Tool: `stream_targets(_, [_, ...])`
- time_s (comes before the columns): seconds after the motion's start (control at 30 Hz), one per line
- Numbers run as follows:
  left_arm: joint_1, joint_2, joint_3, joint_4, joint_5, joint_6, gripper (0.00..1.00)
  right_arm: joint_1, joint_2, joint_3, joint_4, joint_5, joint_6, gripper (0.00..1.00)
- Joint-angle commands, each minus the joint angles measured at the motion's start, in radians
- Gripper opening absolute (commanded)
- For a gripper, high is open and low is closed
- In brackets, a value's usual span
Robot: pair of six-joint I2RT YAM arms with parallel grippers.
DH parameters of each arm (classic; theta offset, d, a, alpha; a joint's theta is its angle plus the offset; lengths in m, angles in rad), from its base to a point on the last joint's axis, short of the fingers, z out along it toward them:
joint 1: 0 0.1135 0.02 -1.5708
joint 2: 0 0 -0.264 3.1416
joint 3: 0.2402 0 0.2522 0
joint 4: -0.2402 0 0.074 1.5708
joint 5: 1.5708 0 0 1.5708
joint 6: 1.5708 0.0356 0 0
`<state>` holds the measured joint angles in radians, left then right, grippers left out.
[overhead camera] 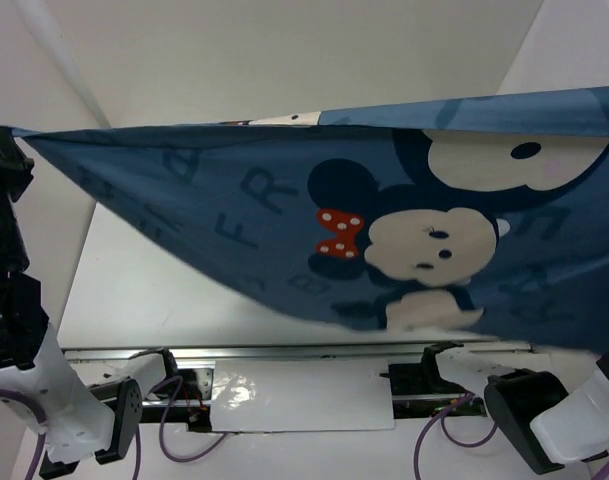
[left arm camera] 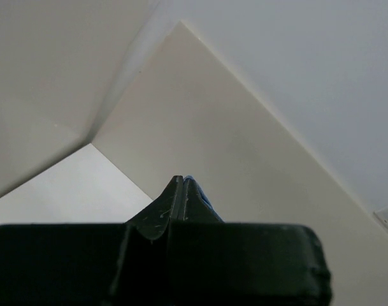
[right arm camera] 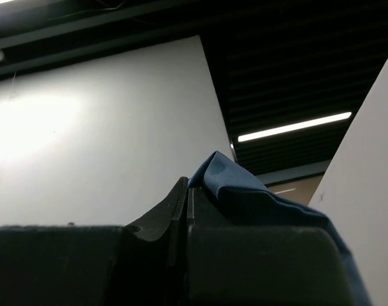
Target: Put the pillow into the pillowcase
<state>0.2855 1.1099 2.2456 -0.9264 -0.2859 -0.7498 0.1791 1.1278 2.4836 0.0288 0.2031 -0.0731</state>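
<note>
The pillowcase (overhead camera: 284, 210), blue with letters and a mouse face with a red bow, hangs stretched wide high above the table and fills most of the top view. My left gripper (overhead camera: 6, 150) is shut on its left corner. In the left wrist view the jaws (left arm camera: 182, 181) are pressed together with a sliver of blue cloth (left arm camera: 204, 199) beside them. My right gripper (right arm camera: 188, 186) is shut on the right corner, with blue cloth (right arm camera: 244, 191) bunched over one finger. It is off the right edge of the top view. The pillow is hidden.
The white table (overhead camera: 144, 290) lies under the hanging cloth, with white walls around it. A metal rail (overhead camera: 284, 351) and a white plate (overhead camera: 304, 395) sit at the near edge between the arm bases. The right arm's link (overhead camera: 544, 420) stands at the lower right.
</note>
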Motion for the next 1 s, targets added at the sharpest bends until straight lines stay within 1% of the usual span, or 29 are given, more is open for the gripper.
stream_targets(0.0, [0.021,0.059,-0.015,-0.078,-0.150,0.089,0.00,-0.009,0.010,-0.049,0.135,0.116,-0.047,0.00])
stream_targets(0.07, [0.021,0.068,-0.099,-0.039,-0.113,0.089,0.00,0.000,0.062,-0.040,0.092,0.107,-0.022,0.00])
stream_targets(0.1, [0.021,0.068,-0.148,-0.010,-0.063,0.089,0.00,0.000,0.117,-0.025,0.077,0.064,0.005,0.00])
stream_targets(0.13, [0.021,0.083,-0.246,0.041,-0.041,0.089,0.00,-0.015,0.153,-0.012,0.045,0.033,0.025,0.00])
stream_targets(0.17, [0.021,0.097,-0.286,0.055,-0.026,0.075,0.00,-0.068,0.193,0.047,0.021,0.006,0.051,0.00])
stream_targets(0.2, [0.021,0.134,-0.323,0.064,-0.025,0.075,0.00,-0.098,0.231,0.070,0.004,-0.008,0.083,0.00])
stream_targets(0.23, [0.021,0.157,-0.389,0.064,-0.025,0.054,0.00,-0.122,0.280,0.070,0.003,-0.020,0.148,0.00])
stream_targets(0.27, [0.021,0.181,-0.415,0.078,-0.042,0.043,0.00,-0.138,0.289,0.033,-0.022,-0.021,0.174,0.00])
stream_targets(0.3, [0.021,0.206,-0.441,0.087,-0.042,0.043,0.00,-0.138,0.290,-0.026,-0.023,-0.021,0.211,0.00])
stream_targets(0.37, [0.021,0.275,-0.529,0.127,-0.012,0.033,0.00,-0.138,0.241,-0.200,-0.036,-0.005,0.220,0.00])
stream_targets(0.4, [0.021,0.297,-0.564,0.203,0.004,0.033,0.00,-0.138,0.227,-0.380,-0.055,0.014,0.236,0.00])
stream_targets(0.43, [0.021,0.348,-0.630,0.246,0.036,0.046,0.00,-0.138,0.201,-0.481,-0.069,0.078,0.260,0.00])
stream_targets(0.47, [0.021,0.379,-0.658,0.323,0.036,0.046,0.00,-0.138,0.188,-0.700,-0.055,0.108,0.275,0.00])
stream_targets(0.5, [0.012,0.411,-0.681,0.324,0.036,0.046,0.00,-0.138,0.188,-0.810,-0.032,0.136,0.294,0.00])
stream_targets(0.53, [-0.012,0.447,-0.698,0.393,0.036,0.046,0.00,-0.138,0.188,-0.904,-0.003,0.172,0.314,0.00])
stream_targets(0.57, [-0.028,0.487,-0.707,0.426,0.036,0.073,0.00,-0.138,0.226,-0.978,0.017,0.229,0.353,0.00])
stream_targets(0.6, [-0.048,0.570,-0.707,0.457,0.019,0.090,0.00,-0.154,0.266,-1.058,0.029,0.254,0.378,0.00])
stream_targets(0.63, [-0.069,0.621,-0.687,0.484,-0.005,0.101,0.00,-0.167,0.320,-1.059,0.029,0.265,0.398,0.00])
stream_targets(0.67, [-0.107,0.675,-0.657,0.485,-0.047,0.122,0.00,-0.179,0.458,-1.049,0.019,0.265,0.427,0.00])
stream_targets(0.7, [-0.123,0.730,-0.576,0.485,-0.059,0.132,0.00,-0.203,0.537,-0.979,-0.016,0.251,0.449,0.00])
stream_targets(0.73, [-0.135,0.836,-0.531,0.476,-0.071,0.132,0.00,-0.214,0.617,-0.927,-0.026,0.231,0.449,0.00])
stream_targets(0.77, [-0.153,0.884,-0.487,0.475,-0.072,0.144,0.00,-0.214,0.697,-0.870,-0.047,0.217,0.463,0.00])
stream_targets(0.8, [-0.154,0.927,-0.404,0.459,-0.082,0.144,0.00,-0.227,0.840,-0.739,-0.093,0.226,0.463,0.00])
stream_targets(0.87, [-0.154,1.035,-0.333,0.436,-0.082,0.144,0.00,-0.227,0.987,-0.623,-0.150,0.245,0.452,0.00])
stream_targets(0.9, [-0.154,1.063,-0.278,0.436,-0.072,0.144,0.00,-0.218,1.009,-0.588,-0.150,0.245,0.435,0.00])
stream_targets(0.97, [-0.154,1.105,-0.242,0.436,-0.046,0.153,0.00,-0.208,1.033,-0.562,-0.084,0.245,0.412,0.00])
